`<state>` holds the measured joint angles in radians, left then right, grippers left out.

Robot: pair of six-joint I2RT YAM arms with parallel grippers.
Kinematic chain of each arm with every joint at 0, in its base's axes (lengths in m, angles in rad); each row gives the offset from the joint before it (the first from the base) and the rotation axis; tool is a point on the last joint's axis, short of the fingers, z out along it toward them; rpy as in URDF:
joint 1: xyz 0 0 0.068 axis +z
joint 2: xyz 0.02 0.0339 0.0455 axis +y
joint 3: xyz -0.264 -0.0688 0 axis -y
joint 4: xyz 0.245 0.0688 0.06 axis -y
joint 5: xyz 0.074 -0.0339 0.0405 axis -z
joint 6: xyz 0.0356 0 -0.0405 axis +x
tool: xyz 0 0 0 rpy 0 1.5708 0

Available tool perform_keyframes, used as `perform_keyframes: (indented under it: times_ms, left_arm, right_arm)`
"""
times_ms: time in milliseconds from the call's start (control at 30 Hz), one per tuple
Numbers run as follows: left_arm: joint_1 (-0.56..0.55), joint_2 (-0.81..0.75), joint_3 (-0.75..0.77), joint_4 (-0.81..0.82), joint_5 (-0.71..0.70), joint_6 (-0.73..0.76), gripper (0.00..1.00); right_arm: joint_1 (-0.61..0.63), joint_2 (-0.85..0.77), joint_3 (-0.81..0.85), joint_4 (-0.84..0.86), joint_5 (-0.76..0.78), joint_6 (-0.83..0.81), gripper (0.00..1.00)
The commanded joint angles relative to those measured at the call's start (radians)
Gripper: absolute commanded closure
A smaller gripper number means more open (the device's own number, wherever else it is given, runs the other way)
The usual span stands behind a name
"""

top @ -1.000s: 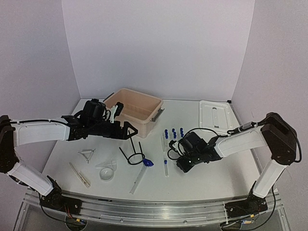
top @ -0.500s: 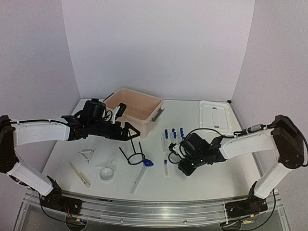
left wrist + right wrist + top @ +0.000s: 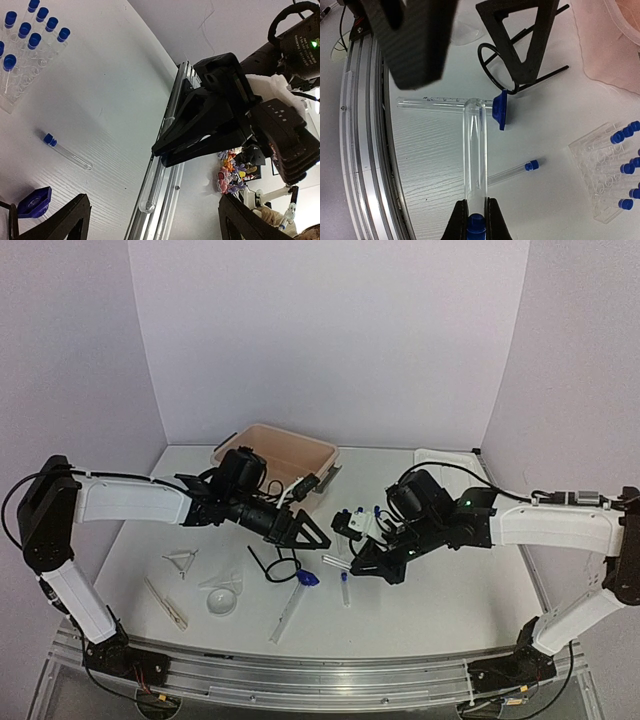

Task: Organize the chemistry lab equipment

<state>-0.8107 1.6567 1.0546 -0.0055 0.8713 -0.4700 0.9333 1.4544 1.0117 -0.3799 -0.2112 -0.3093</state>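
My right gripper (image 3: 475,220) (image 3: 358,565) is shut on the blue cap end of a clear tube (image 3: 475,160) (image 3: 151,187), held in the air above the table. The tube's round end points toward my left gripper (image 3: 312,537) (image 3: 155,225), which is open and faces it without touching. Its fingers (image 3: 415,40) stand either side of that end. Another blue-capped tube (image 3: 344,588) (image 3: 512,172) lies on the table. The clear rack (image 3: 362,520) (image 3: 25,45) holds several capped tubes. A black ring stand (image 3: 278,565) lies below my left gripper.
A clear graduated cylinder with a blue base (image 3: 290,605) (image 3: 445,104) lies by the ring stand. A funnel (image 3: 222,595), a wooden clamp (image 3: 165,602) and a small white triangle piece (image 3: 182,560) lie at front left. The beige tub (image 3: 270,455) stands behind; the white lid (image 3: 440,465) is at back right.
My right gripper closed on a tube at the table, lifted it and carried it left. The left arm swung right, away from the tub, to face it, its jaws narrowing slightly.
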Motion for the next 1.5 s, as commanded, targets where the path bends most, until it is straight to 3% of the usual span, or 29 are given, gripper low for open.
perform_keyframes:
  times_ms: [0, 100, 300, 633, 800, 1100, 1200, 1267, 1367, 1467]
  left_arm:
    - [0.005, 0.03, 0.066, -0.069, 0.081, 0.049, 0.13]
    - [0.002, 0.048, 0.075, -0.115, 0.102, 0.072, 0.18]
    - [-0.003, 0.09, 0.103, -0.147, 0.154, 0.095, 0.37]
    - [-0.01, 0.104, 0.122, -0.13, 0.204, 0.097, 0.54]
    - [-0.013, 0.116, 0.124, -0.138, 0.206, 0.096, 0.77]
    - [-0.015, 0.118, 0.132, -0.149, 0.194, 0.106, 0.99]
    - [-0.015, 0.114, 0.125, -0.127, 0.188, 0.1, 1.0]
    - [-0.015, 0.109, 0.118, -0.1, 0.176, 0.094, 1.0]
    - [-0.015, 0.076, 0.092, -0.022, 0.112, 0.081, 1.0]
    - [-0.015, 0.01, 0.042, 0.111, -0.049, 0.065, 1.0]
  right_arm:
    - [0.006, -0.013, 0.053, -0.043, -0.072, -0.058, 1.0]
    - [0.007, -0.008, 0.065, -0.047, -0.05, -0.064, 1.0]
    - [0.007, 0.014, 0.082, -0.057, -0.04, -0.075, 1.0]
    - [0.007, 0.045, 0.109, -0.062, -0.058, -0.089, 1.0]
    - [0.007, 0.059, 0.122, -0.063, -0.056, -0.099, 1.0]
    - [0.006, 0.077, 0.134, -0.065, -0.039, -0.083, 0.99]
    - [0.007, 0.072, 0.143, -0.064, -0.015, -0.064, 0.82]
    - [0.007, 0.055, 0.148, -0.061, 0.017, -0.039, 0.59]
    - [0.006, 0.005, 0.155, -0.028, 0.11, 0.048, 0.46]
    - [0.007, -0.096, 0.125, 0.081, 0.212, 0.222, 0.37]
